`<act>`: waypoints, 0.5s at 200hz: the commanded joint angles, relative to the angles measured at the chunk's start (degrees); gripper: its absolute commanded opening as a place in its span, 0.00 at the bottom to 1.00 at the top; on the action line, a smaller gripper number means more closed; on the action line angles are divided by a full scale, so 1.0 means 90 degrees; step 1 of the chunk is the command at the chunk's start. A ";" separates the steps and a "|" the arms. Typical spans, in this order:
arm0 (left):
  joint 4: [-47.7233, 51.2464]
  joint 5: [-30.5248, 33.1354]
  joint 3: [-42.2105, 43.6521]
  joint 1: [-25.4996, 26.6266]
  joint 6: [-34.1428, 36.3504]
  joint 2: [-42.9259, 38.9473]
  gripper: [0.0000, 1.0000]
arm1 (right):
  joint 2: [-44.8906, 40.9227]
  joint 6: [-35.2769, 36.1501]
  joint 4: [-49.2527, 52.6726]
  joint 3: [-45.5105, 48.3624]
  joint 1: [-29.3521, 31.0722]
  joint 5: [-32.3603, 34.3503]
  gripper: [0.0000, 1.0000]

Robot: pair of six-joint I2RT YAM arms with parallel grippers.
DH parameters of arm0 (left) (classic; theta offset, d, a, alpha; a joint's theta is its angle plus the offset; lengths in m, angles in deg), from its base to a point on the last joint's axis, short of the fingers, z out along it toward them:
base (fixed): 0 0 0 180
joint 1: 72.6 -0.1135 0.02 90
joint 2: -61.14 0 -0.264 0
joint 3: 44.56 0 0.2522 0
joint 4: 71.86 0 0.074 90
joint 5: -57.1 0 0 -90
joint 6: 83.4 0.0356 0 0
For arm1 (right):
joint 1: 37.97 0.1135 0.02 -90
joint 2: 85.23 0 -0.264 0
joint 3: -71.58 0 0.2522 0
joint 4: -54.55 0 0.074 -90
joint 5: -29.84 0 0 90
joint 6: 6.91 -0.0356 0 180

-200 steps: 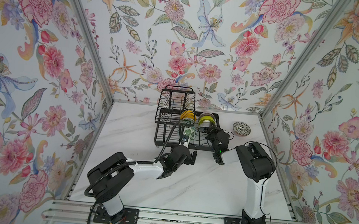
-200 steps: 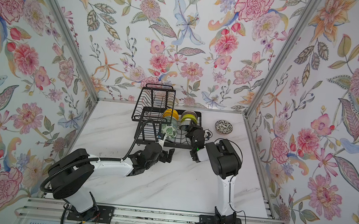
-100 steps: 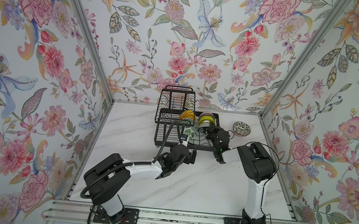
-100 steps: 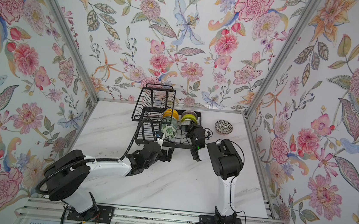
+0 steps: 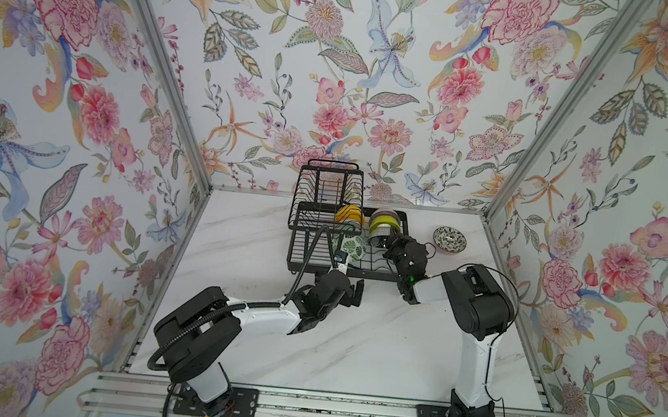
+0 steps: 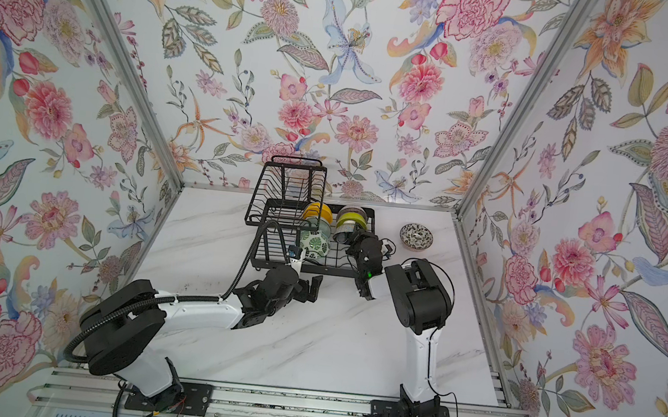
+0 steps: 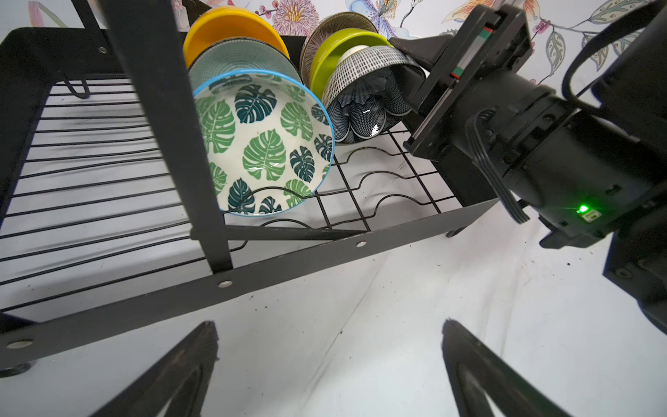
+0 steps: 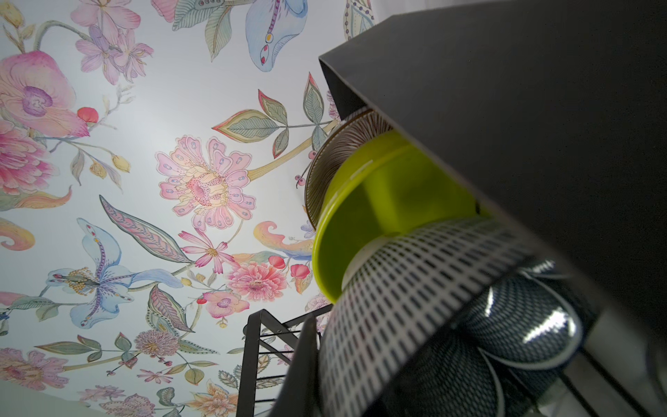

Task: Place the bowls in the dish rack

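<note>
The black dish rack stands at the back of the table. Its lower tray holds two rows of bowls on edge. One row is the yellow bowl, the aqua bowl and the leaf bowl. The other is the ribbed bowl, the lime bowl and the dark blue bowl. My right gripper is shut on the dark blue bowl's rim inside the rack. My left gripper hangs open and empty over the table before the rack. A black-and-white bowl sits upright right of the rack.
The rack's raised basket stands over the tray's left part, with an upright post close to the leaf bowl. Flowered walls close in the table on three sides. Bare marble table lies in front of the rack.
</note>
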 commanded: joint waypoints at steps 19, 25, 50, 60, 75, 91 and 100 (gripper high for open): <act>0.0059 0.0135 0.0107 -0.0065 0.0051 -0.0243 0.99 | 0.0404 0.0053 -0.1314 -0.0439 -0.0032 0.0248 0.00; 0.0054 0.0133 0.0119 -0.0060 0.0063 -0.0259 0.99 | 0.0416 0.0069 -0.1329 -0.0448 -0.0030 0.0282 0.00; 0.0086 0.0126 0.0178 -0.0066 0.0053 -0.0262 0.99 | 0.0447 0.0093 -0.1285 -0.0487 -0.0010 0.0311 0.00; 0.0087 0.0146 0.0205 -0.0061 0.0055 -0.0267 0.99 | 0.0469 0.0083 -0.1281 -0.0478 0.0009 0.0339 0.00; 0.0095 0.0178 0.0250 -0.0066 0.0091 -0.0481 0.99 | 0.0470 0.0084 -0.1241 -0.0449 0.0034 0.0407 0.00; 0.0107 0.0183 0.0272 -0.0067 0.0111 -0.0515 0.99 | 0.0503 0.0111 -0.1240 -0.0454 0.0044 0.0429 0.00; 0.0105 0.0190 0.0290 -0.0066 0.0121 -0.0539 0.99 | 0.0515 0.0135 -0.1216 -0.0458 0.0039 0.0434 0.00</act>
